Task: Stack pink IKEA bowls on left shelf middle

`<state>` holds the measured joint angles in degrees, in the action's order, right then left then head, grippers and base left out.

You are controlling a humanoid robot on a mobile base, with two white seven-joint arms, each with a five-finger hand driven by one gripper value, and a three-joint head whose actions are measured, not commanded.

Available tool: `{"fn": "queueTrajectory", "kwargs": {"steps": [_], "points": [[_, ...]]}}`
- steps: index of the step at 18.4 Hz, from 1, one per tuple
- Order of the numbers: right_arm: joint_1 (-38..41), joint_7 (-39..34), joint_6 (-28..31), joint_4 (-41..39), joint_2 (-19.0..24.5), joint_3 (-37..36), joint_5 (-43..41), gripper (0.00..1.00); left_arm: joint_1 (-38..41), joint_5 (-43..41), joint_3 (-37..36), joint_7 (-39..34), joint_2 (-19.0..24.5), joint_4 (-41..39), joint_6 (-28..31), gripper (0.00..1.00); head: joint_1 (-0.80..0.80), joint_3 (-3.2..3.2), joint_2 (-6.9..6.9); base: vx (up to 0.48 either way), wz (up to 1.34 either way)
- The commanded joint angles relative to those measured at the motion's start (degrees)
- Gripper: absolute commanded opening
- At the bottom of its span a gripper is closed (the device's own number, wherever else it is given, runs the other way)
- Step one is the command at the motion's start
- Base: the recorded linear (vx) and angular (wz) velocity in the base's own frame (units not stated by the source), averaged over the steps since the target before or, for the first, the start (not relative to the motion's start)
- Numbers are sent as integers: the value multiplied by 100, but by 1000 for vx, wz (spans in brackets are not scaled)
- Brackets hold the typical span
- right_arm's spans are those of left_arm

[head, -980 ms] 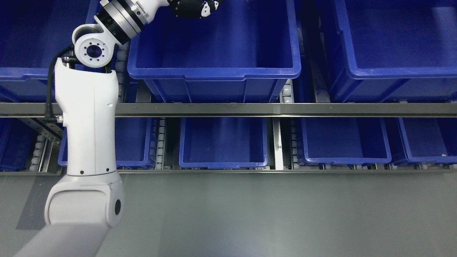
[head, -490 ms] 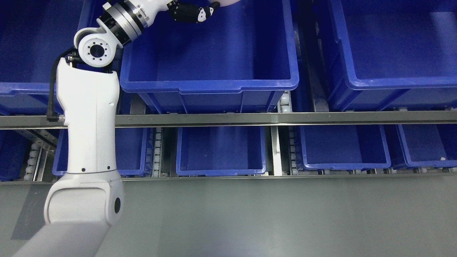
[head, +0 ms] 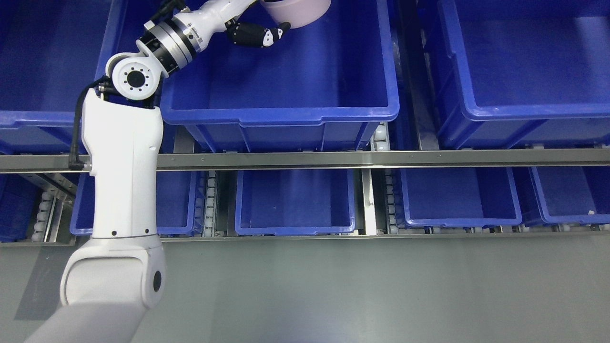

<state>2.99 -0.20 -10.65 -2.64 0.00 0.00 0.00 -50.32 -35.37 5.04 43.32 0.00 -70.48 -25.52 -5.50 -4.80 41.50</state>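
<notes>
Pink bowl point(head: 298, 12) inside upper middle bin point(head: 281, 102)

- I see the bowl point(head: 296, 12) inside the middle bin point(head: 281, 102), at its far end.
- My left hand point(head: 255, 34) holds it.
- Smaller bins point(head: 295, 202) lie below the rail point(head: 362, 158).

We are seeing the left hand point(head: 257, 34) reaching into the big blue bin point(head: 281, 112) on the upper shelf, dark fingers point(head: 279, 29) holding the pink bowl point(head: 298, 10) at the top edge. Smaller blue bins point(head: 295, 202) are sitting below the metal rail point(head: 381, 158).
</notes>
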Motion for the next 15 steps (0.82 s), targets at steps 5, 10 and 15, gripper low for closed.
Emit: {"fn": "queueTrajectory", "kwargs": {"steps": [5, 10, 15], "points": [[0, 2, 1, 0, -100, -53, 44, 100, 57, 56, -47, -69, 100, 61, 433, 71, 0, 0, 0, 0, 0], [0, 2, 1, 0, -100, -53, 44, 100, -163, 1108, -30, -1076, 100, 17, 741, 99, 0, 0, 0, 0, 0], [0, 2, 1, 0, -100, -61, 44, 100, -198, 3165, -30, -4330, 100, -18, 1599, 100, 0, 0, 0, 0, 0]]}}
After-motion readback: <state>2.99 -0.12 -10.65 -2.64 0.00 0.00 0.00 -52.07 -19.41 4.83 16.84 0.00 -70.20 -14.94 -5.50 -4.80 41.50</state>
